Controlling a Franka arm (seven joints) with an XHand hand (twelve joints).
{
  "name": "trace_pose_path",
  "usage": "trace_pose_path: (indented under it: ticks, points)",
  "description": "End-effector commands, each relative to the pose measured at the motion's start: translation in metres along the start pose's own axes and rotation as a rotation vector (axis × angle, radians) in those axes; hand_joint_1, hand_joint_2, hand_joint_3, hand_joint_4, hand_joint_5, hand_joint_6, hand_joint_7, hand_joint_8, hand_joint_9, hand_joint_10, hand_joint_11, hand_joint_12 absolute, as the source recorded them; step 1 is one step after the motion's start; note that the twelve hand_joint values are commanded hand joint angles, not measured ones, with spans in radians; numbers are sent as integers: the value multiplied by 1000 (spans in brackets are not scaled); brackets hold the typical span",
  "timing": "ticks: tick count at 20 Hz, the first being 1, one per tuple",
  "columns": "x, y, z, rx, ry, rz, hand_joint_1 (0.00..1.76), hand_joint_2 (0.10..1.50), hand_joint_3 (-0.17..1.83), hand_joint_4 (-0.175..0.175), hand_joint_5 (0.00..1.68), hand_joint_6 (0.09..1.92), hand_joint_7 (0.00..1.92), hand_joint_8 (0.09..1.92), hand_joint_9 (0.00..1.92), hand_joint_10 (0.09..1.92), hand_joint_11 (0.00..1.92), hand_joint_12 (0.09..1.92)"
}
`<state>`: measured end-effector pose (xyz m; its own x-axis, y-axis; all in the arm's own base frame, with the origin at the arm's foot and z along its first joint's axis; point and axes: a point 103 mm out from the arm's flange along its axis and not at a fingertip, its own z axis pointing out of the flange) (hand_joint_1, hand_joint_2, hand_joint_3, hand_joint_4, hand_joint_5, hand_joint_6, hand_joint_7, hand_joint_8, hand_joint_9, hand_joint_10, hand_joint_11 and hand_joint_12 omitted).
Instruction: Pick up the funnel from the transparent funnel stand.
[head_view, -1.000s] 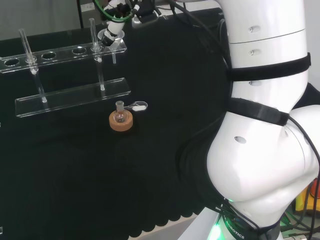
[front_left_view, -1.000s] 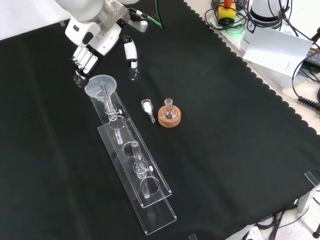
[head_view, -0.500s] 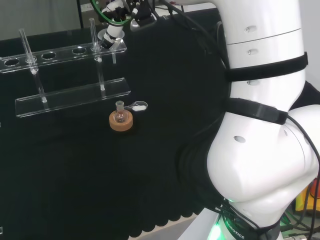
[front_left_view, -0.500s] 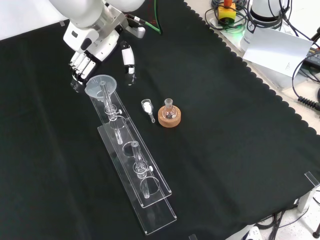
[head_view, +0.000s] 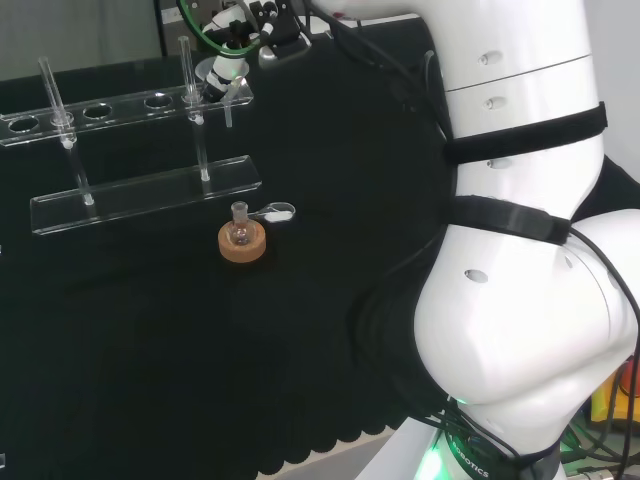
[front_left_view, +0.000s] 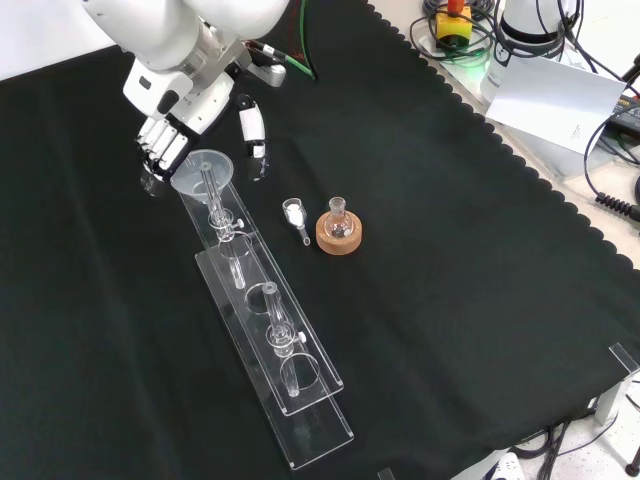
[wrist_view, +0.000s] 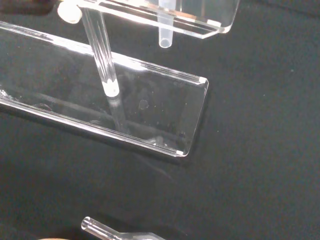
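The funnel (front_left_view: 203, 171) seats in the end hole of the stand (front_left_view: 262, 318), so the hand (front_left_view: 190, 105) straddles it, fingers (front_left_view: 160, 147) spread, holding nothing.

in the wrist view the funnel's stem (wrist_view: 165, 31) is being cut off by the edge; the small flask (front_left_view: 339, 218) is staying out of that view.
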<state>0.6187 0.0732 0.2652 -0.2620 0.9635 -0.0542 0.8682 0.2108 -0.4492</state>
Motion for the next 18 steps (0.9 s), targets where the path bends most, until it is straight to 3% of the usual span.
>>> trace_pose_path:
  ticks: [1, 18]
  points:
    - [1, 1, 1, -4, -3, 5, 619, 717, 255, -40, 0, 87, 0, 439, 72, 874, 106, 1521]
    - [3, 8, 6, -8, -65, 11, 674, 699, 340, -52, 69, 87, 74, 708, 506, 697, 126, 1482]
